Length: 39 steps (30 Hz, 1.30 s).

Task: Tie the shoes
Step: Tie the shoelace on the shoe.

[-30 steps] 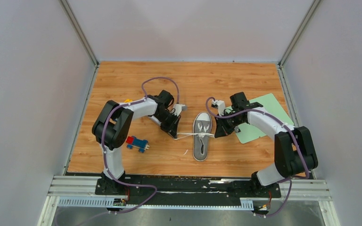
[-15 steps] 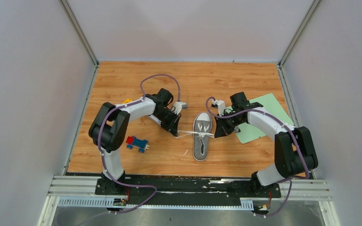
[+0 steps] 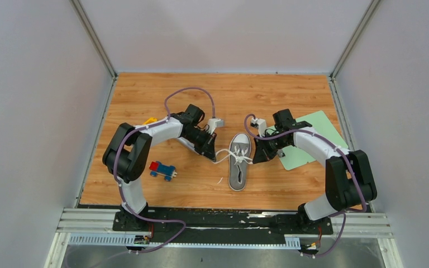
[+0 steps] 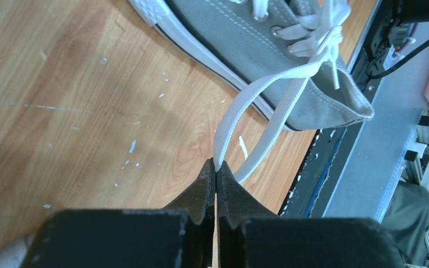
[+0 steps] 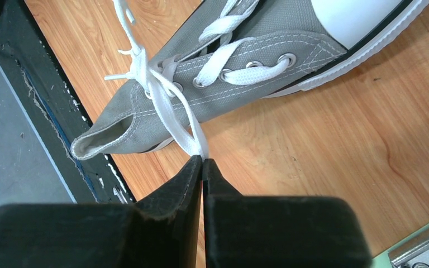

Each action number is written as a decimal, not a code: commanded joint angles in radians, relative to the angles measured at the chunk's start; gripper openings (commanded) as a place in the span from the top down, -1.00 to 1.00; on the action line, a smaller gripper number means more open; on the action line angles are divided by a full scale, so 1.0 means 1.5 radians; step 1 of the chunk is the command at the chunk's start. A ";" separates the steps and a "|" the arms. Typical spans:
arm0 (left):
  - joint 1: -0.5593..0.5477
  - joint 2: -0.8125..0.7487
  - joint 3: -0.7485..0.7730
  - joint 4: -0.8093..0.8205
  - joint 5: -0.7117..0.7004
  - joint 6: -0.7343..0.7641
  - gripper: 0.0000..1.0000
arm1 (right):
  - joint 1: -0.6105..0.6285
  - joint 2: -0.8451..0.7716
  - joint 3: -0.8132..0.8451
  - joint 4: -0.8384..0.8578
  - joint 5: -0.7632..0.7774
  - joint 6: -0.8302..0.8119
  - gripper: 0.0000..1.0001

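A small grey canvas sneaker (image 3: 239,162) with a white toe cap lies in the middle of the table, toe away from the arms. Its white laces meet in a knot (image 3: 242,159) over the tongue. My left gripper (image 3: 213,154) is just left of the shoe, shut on a loop of white lace (image 4: 268,95). My right gripper (image 3: 256,158) is just right of the shoe, shut on the other lace loop (image 5: 185,125). In the left wrist view the shoe (image 4: 246,44) lies beyond my gripper (image 4: 216,167). In the right wrist view the shoe (image 5: 240,84) lies just past my gripper (image 5: 202,161).
A toy truck (image 3: 162,170) in blue and red sits on the wood left of the shoe. A light green mat (image 3: 313,139) lies at the right under the right arm. A small yellow object (image 3: 151,119) peeks out behind the left arm. Grey walls close in three sides.
My left gripper has moved up and right towards the shoe, and its lace loop has gone from taut to slack. The right gripper has barely moved.
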<state>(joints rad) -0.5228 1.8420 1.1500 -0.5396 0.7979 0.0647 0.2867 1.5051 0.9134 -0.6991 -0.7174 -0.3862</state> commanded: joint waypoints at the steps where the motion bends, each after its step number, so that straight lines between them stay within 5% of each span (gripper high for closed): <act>1: 0.002 -0.039 -0.007 0.059 0.063 -0.024 1.00 | -0.003 -0.014 0.025 0.006 -0.038 -0.002 0.86; 12: 0.002 -0.024 0.007 0.083 0.075 -0.039 0.72 | 0.014 -0.074 0.065 0.004 -0.021 -0.056 0.27; 22: 0.002 -0.001 0.104 0.056 0.056 -0.044 0.51 | 0.120 -0.014 0.100 0.029 0.012 -0.041 0.06; 30: 0.003 -0.009 0.174 0.023 -0.083 -0.025 0.32 | 0.163 0.049 0.127 0.050 0.104 -0.025 0.12; 39: 0.004 -0.011 0.186 0.014 -0.119 -0.031 0.23 | 0.162 0.048 0.137 0.048 0.107 -0.021 0.67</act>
<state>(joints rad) -0.5209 1.8454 1.3983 -0.5060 0.6598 0.0036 0.5278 1.5864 1.0763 -0.6548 -0.5735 -0.4191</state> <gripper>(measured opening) 0.379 0.220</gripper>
